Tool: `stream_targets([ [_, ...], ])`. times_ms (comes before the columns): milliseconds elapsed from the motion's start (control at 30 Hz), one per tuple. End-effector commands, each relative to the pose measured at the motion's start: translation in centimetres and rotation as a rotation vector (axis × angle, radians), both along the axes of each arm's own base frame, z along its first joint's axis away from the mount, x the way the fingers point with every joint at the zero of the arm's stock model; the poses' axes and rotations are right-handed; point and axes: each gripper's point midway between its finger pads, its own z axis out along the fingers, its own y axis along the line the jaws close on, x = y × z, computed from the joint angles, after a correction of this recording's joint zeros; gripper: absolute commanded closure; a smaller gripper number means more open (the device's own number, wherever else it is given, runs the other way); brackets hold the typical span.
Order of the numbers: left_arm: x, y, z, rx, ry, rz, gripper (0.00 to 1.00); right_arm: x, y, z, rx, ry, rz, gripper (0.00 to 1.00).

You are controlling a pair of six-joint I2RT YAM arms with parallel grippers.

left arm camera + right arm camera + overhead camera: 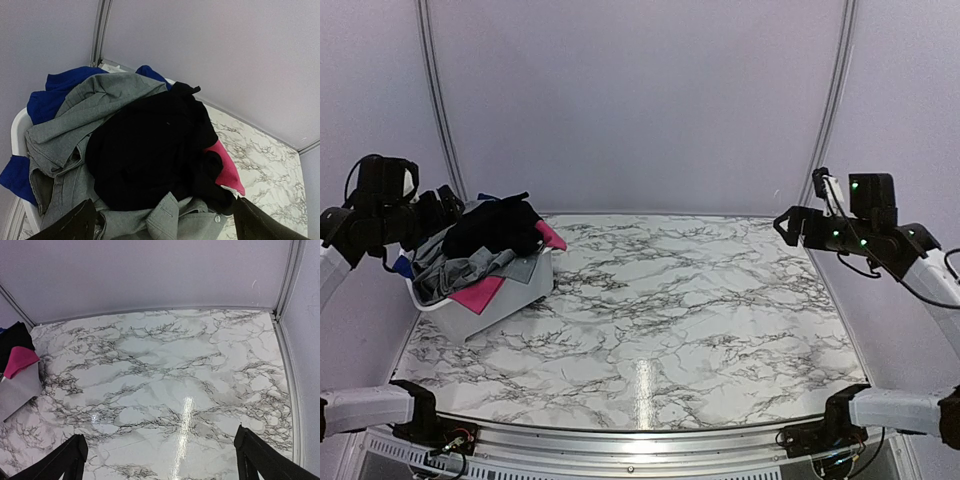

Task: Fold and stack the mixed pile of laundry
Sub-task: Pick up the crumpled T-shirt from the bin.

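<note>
One laundry pile (pixel 145 150) just ahead of left tool (pixel 162 225).

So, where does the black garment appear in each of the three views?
Top external: the black garment tops the pile in the white basket, at the left.
Left wrist: it fills the centre of the picture, lying over the grey shirt.
Right wrist: only a small part shows, at the left edge.
Shared landmark: the hot-pink cloth right next to it.
</note>
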Motion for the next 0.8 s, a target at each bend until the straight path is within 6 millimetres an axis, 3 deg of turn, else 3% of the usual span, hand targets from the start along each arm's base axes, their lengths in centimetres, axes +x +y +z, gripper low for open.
stream_targets([
  [0,2.3,-0.1,-1.2,0.012,0.044,-0.018,0.01,3.7,0.8,-0.5,-0.045,-0.004,0.021,0.02],
  [133,4.2,0.2,-3.0,0.044,0.122,-0.025,0.01,6.5,1.6,-3.2,-0.07,0.052,0.045,0.02],
  [267,6.1,0.5,-4.0,0.087,0.179,-0.046,0.01,8.4,2.1,-4.5,-0.062,0.068,0.074,0.02],
  [500,9.8,1.1,-4.2,0.217,0.266,-0.089,0.01,9.8,2.6,-4.2,-0.018,0.021,0.126,0.01],
  [767,13.0,-0.3,-6.8,0.36,0.381,-0.197,0.01,10.6,2.2,-3.1,0.0,-0.017,0.142,0.02],
])
